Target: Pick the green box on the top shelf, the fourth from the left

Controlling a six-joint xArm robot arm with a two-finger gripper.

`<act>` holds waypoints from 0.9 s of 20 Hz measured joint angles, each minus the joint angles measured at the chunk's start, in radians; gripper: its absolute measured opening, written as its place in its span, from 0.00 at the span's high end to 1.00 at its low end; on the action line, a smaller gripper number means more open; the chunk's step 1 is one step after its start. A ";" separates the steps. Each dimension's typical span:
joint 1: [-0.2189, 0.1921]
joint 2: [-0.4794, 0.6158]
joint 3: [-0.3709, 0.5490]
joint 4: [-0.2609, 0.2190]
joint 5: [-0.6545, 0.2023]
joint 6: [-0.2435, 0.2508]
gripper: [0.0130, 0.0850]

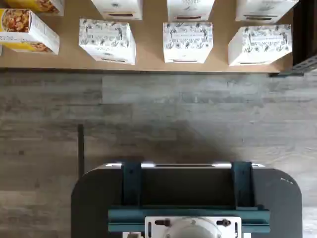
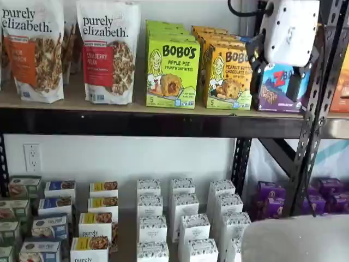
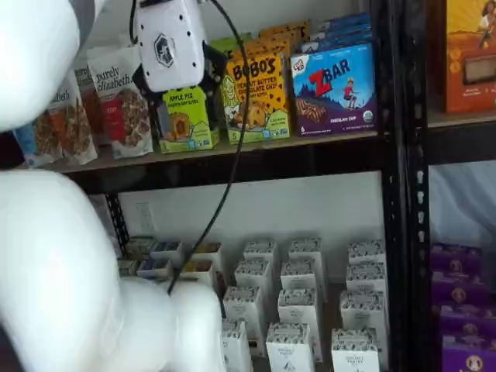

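The green box [image 2: 172, 71] stands upright on the top shelf [image 2: 136, 121], its front facing out with "BOBO'S Apple Pie" and a cartoon blonde girl on it. More green boxes of the same kind line up behind it. Just to its right, touching or nearly so, stands the yellow-orange box [image 2: 228, 76] with the chocolate chip bite on the front. To its left are two granola bags [image 2: 108, 52], and past the yellow-orange box a blue and purple bar box [image 2: 277, 87] sits near the black upright [image 2: 311, 109].

The hand [image 2: 278, 73] hangs in front of the top shelf, apart from every box. In a shelf view its white body [image 2: 289, 30] covers the upper part of the blue and purple bar box, with black fingers [image 2: 295, 86] showing below it. In a shelf view the white body [image 3: 169, 46] sits in front of the green box [image 3: 186, 118], hiding its upper half, and a black cable [image 3: 232, 155] droops down beside it. The fingers stand spread apart with nothing between them.

On the lower shelf stand rows of small white patterned boxes [image 2: 182, 218]. The wrist view looks down on those white patterned boxes [image 1: 187, 42] on a tan board [image 1: 148, 49], with grey plank floor [image 1: 173, 114] beneath.
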 joint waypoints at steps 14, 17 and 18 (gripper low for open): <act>-0.017 -0.032 0.049 0.017 -0.098 -0.013 0.00; -0.020 -0.024 0.053 0.016 -0.120 -0.017 0.00; -0.024 -0.021 0.054 0.019 -0.132 -0.021 0.00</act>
